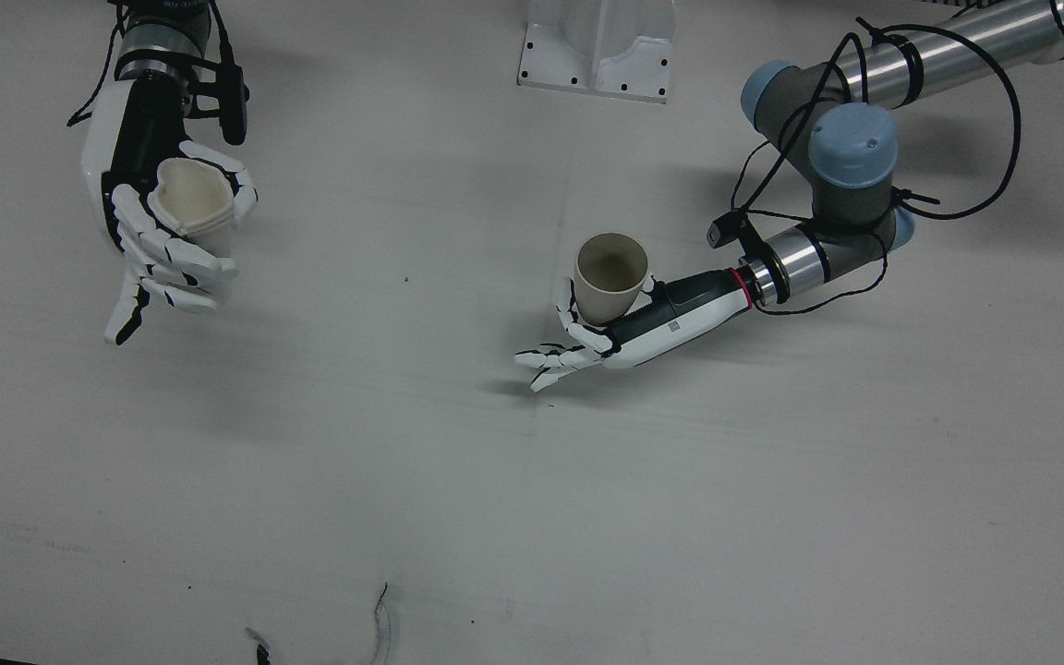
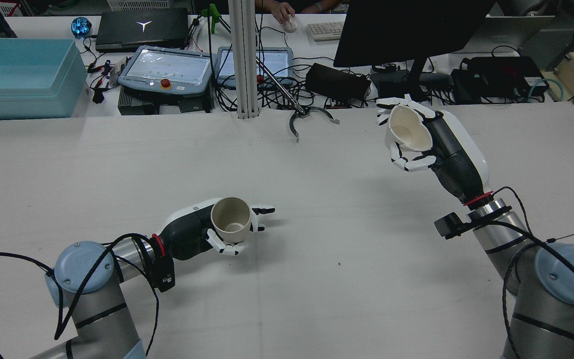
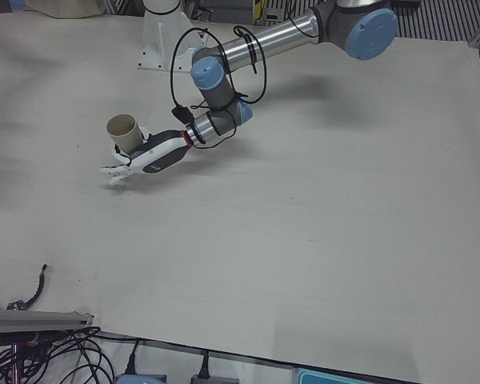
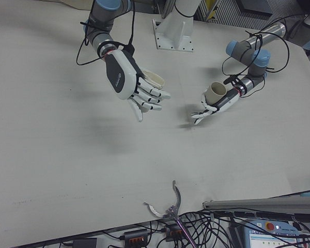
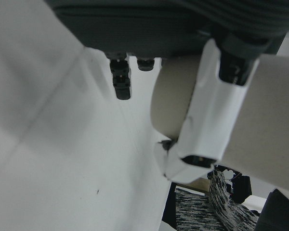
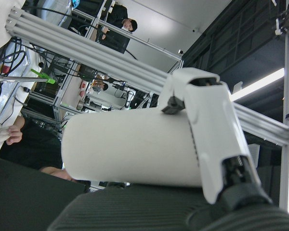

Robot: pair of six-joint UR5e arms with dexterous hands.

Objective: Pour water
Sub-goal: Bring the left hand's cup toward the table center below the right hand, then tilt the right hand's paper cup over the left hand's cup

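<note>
My left hand [image 1: 629,330] is shut on a beige paper cup [image 1: 610,274], held upright and low over the table near its middle; some fingers stick out past the cup. The rear view shows the same hand [image 2: 192,232] and cup [image 2: 231,219], whose inside looks empty. My right hand [image 1: 158,217] is shut on a white paper cup [image 1: 192,198] with a squeezed rim, raised above the table and far from the other cup. In the rear view this hand [image 2: 446,149] holds the white cup [image 2: 407,129] tilted, mouth toward the camera. Both hand views show a thumb across a cup wall.
A white arm pedestal base [image 1: 598,51] stands at the table's robot side. A black curved clamp [image 2: 307,117] and loose cable ends [image 1: 382,619] lie at the operators' edge. Beyond it are a post [image 2: 244,60], pendants, a monitor and a blue bin [image 2: 18,75].
</note>
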